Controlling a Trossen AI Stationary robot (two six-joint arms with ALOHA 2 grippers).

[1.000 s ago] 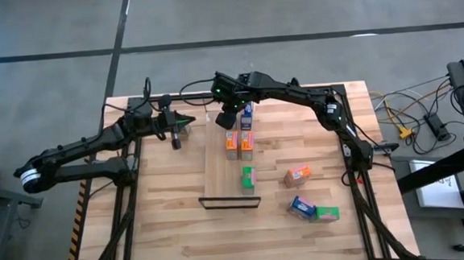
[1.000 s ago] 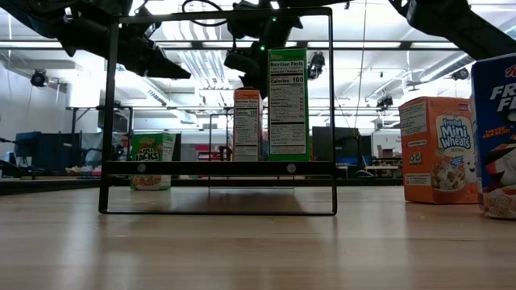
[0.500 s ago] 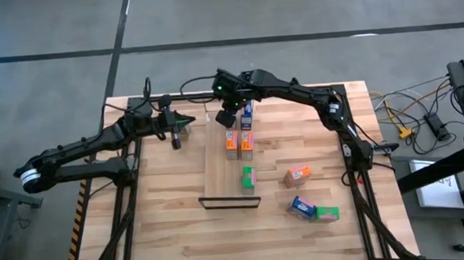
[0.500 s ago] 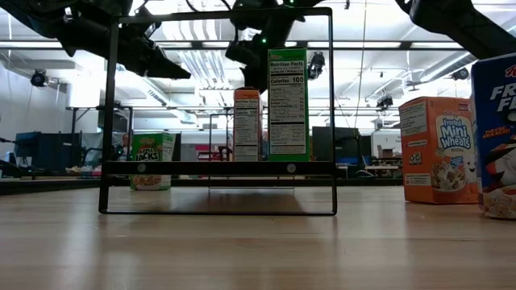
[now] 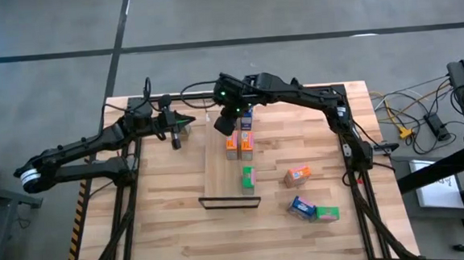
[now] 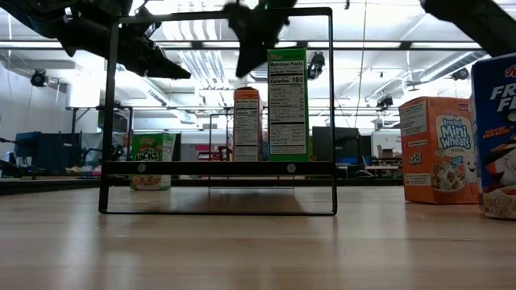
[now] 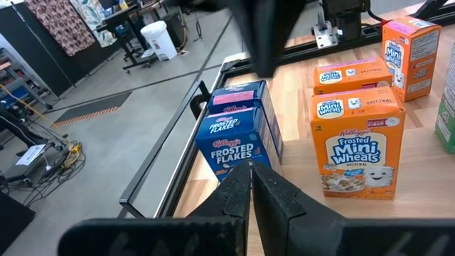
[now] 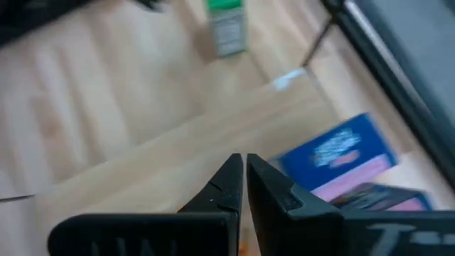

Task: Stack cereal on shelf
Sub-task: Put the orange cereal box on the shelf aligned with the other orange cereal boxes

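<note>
The shelf [image 5: 223,175] is a light panel with a dark lip [image 5: 229,201] at its near end. On it stand two blue cereal boxes [image 5: 247,113] at the far end, two orange boxes [image 5: 231,144] [image 5: 246,143] and a green box [image 5: 248,177]. My right gripper [image 5: 224,124] hovers shut and empty over the shelf's far end, just left of the blue boxes; its fingers [image 8: 244,171] are closed. My left gripper [image 5: 177,130] waits shut [image 7: 250,174] left of the shelf, beside a green box [image 6: 151,171].
Off the shelf on the table's right lie an orange box [image 5: 298,174], a blue box [image 5: 302,208] and a green box [image 5: 327,214]. In the low view the shelf's black frame [image 6: 218,167] stands in front, with boxes at the right edge [image 6: 439,149].
My right gripper has drawn away from the blue boxes, a little toward the table's left and near edges, turning as it goes. The boxes on the shelf have stayed where they were.
</note>
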